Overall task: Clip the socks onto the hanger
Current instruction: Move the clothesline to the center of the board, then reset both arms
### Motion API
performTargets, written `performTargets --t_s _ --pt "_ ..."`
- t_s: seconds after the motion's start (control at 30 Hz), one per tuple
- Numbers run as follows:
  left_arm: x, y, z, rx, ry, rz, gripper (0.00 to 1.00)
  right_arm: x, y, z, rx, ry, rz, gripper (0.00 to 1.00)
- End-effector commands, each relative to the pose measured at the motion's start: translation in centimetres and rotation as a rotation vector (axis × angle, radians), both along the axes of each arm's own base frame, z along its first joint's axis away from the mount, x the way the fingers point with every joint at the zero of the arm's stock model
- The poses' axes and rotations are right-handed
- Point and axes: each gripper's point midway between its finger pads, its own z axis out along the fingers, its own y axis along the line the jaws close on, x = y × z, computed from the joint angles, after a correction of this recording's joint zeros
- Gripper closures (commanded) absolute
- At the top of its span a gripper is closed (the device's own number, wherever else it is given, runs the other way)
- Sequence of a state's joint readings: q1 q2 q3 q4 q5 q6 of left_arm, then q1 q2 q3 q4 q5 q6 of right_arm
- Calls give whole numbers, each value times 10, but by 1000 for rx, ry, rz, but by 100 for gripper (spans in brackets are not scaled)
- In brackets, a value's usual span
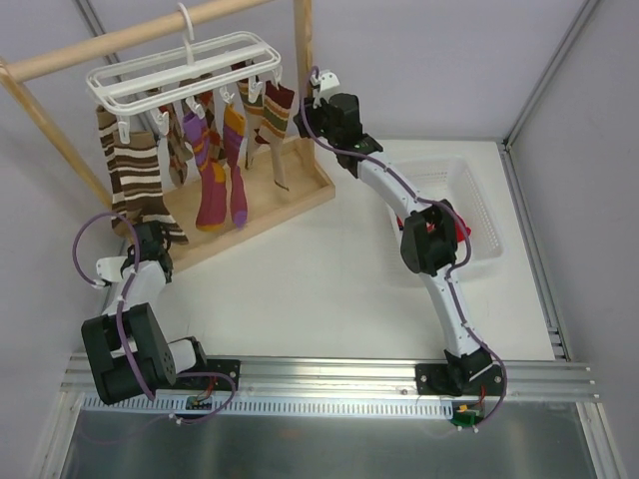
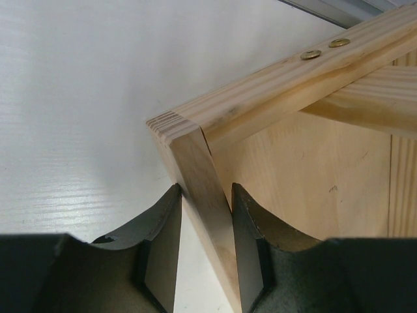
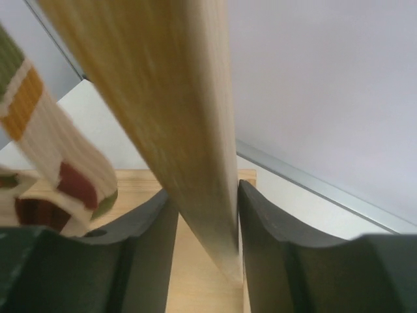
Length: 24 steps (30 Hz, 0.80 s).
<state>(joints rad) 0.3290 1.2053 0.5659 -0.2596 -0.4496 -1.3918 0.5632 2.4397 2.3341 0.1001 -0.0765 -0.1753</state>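
The white hanger (image 1: 180, 75) hangs by its hook from the wooden rack's rod (image 1: 120, 40). Several socks dangle from its clips: a brown-white striped one (image 1: 130, 170), a magenta one (image 1: 212, 190), and an argyle one (image 1: 275, 115). My left gripper (image 1: 150, 242) is at the near left corner of the rack's base, shut on the base's raised rim (image 2: 202, 169). My right gripper (image 1: 321, 92) is high at the rack's right post (image 3: 176, 98), its fingers opening around the wood. A patterned sock (image 3: 45, 143) hangs to its left.
A white plastic basket (image 1: 479, 190) stands at the right under the right arm's elbow, with something red (image 1: 460, 230) showing in it. The rack's base (image 1: 290, 205) lies across the back left. Grey walls close in behind and on both sides.
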Motion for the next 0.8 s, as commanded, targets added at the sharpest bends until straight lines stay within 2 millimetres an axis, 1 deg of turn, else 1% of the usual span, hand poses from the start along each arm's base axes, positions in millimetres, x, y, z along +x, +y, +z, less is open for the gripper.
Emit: performTargets --t_s 0.0,0.03,0.07,0.1,0.13,0.17,0.2,0.23,0.27,0.3,0.33,0.37,0.4,0.43,0.47,0.5,0.53,0.57,0.6,0.63,0.67,0.7,0.73,0.77 --pt "25 -1 15 21 -43 -92 77 -22 36 16 48 -8 90 54" --pt "27 0 19 30 -48 -97 77 -26 35 23 45 -11 97 48" --pt "31 1 24 41 -50 -115 76 -30 32 22 29 6 98 43" --pt "34 -1 27 38 -56 -136 75 -35 29 9 5 37 111 38" --pt "36 -4 30 31 -67 -153 73 -43 21 32 12 16 110 26" --pt "35 -6 31 23 -75 -162 67 -50 16 40 6 10 111 21" --pt "35 -9 31 14 -85 -170 66 -58 9 18 -29 56 113 17" --pt "36 -13 38 9 -115 -185 65 -64 3 23 -33 55 112 13" --pt "34 -14 40 20 -115 -203 63 -76 -8 52 -23 26 109 11" --pt "33 -15 44 34 -122 -220 59 -82 -16 55 -28 32 106 11" --pt "33 -16 58 60 -153 -243 56 -90 -25 42 -49 67 98 10" --pt "32 -15 65 96 -147 -287 53 -102 -37 66 -28 42 90 9" --pt "30 -17 72 114 -154 -308 42 -110 -43 74 -20 36 92 9" --pt "27 -18 89 147 -197 -320 36 -118 -50 58 -35 72 88 8" --pt "20 -19 93 165 -186 -336 29 -130 -60 81 -17 43 82 8" --pt "16 -20 99 182 -193 -343 17 -137 -66 81 -18 54 74 7" --pt "11 -20 117 227 -228 -355 13 -143 -73 72 -31 80 66 5" --pt "1 -22 117 225 -198 -361 10 -151 -81 69 -45 106 59 3" --pt "-4 -24 127 243 -209 -370 7 -163 -88 83 -33 92 57 0" --pt "-5 -27 137 258 -210 -396 4 -169 -94 84 -36 103 52 0" --pt "-8 -32 137 268 -180 -443 4 -177 -99 69 -67 148 47 3" --pt "-11 -35 142 279 -186 -465 3 -183 -107 76 -71 146 29 3" --pt "-12 -39 148 296 -186 -499 2 -187 -112 72 -84 163 17 3" --pt "-15 -42 150 299 -186 -512 2 -192 -118 58 -112 201 3 3"
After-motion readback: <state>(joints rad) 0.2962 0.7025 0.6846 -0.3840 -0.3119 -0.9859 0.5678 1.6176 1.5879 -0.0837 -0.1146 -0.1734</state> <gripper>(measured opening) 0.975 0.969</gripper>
